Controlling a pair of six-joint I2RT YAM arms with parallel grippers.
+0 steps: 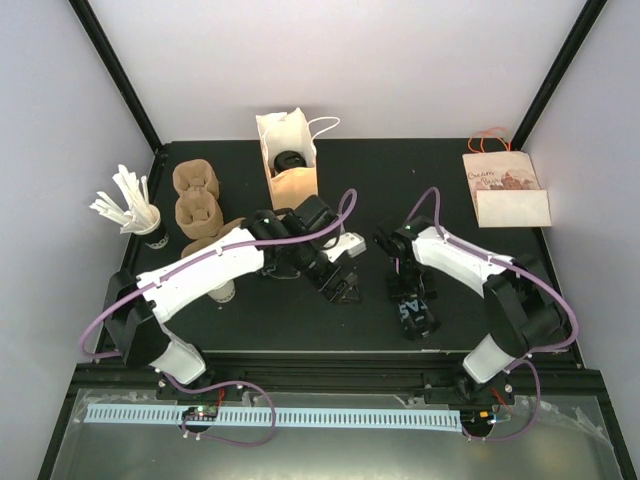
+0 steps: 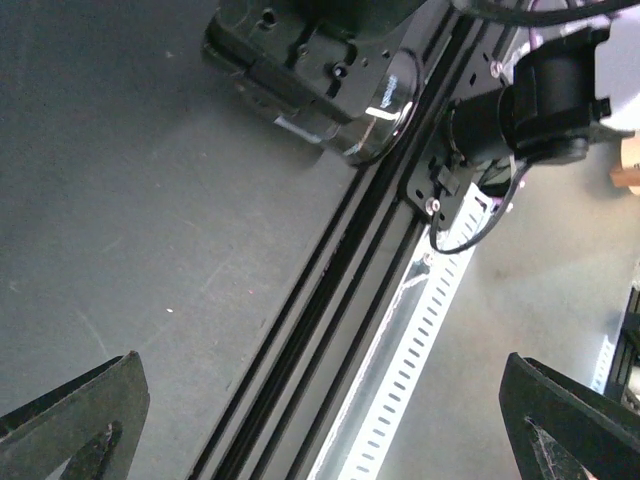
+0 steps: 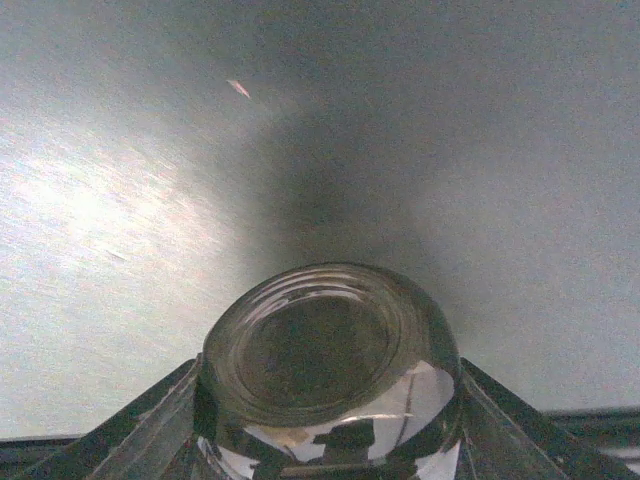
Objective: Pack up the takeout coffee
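Counter [image 1: 200, 320]: black, matte, walled by pale panels, with both arms reaching in from the near edge. Item one, white paper bag [image 1: 268, 132]: stands upright at the far centre, mouth open, string handle falling to its right. Item two, black-lidded cup [image 1: 290, 160]: the takeout coffee, sitting inside that bag with only its lid showing. Item three, pulp cup carriers [image 1: 197, 195]: brown, set in a row left of the bag, the nearest one partly under the left arm. Item four, cup of white stirrers [image 1: 140, 215]: far left, beside the carriers, the sticks fanned out up and to the left. Item five, flat printed bag [image 1: 508, 190]: lying on its side at the far right corner, well apart from everything else. Left tool [image 1: 340, 285]: near the middle of the counter, released, its two fingers [image 2: 85, 425] spread wide with nothing between them; its wrist view takes in bare counter and the front rail. Right tool [image 1: 412, 315]: low over the near part of the counter, right of centre. Round clear piece [image 3: 330, 350]: glossy, ringed and dome-like, sitting between the right tool's fingers [image 3: 140, 430], which lie close along both its sides; whether they actually clamp it cannot be told.
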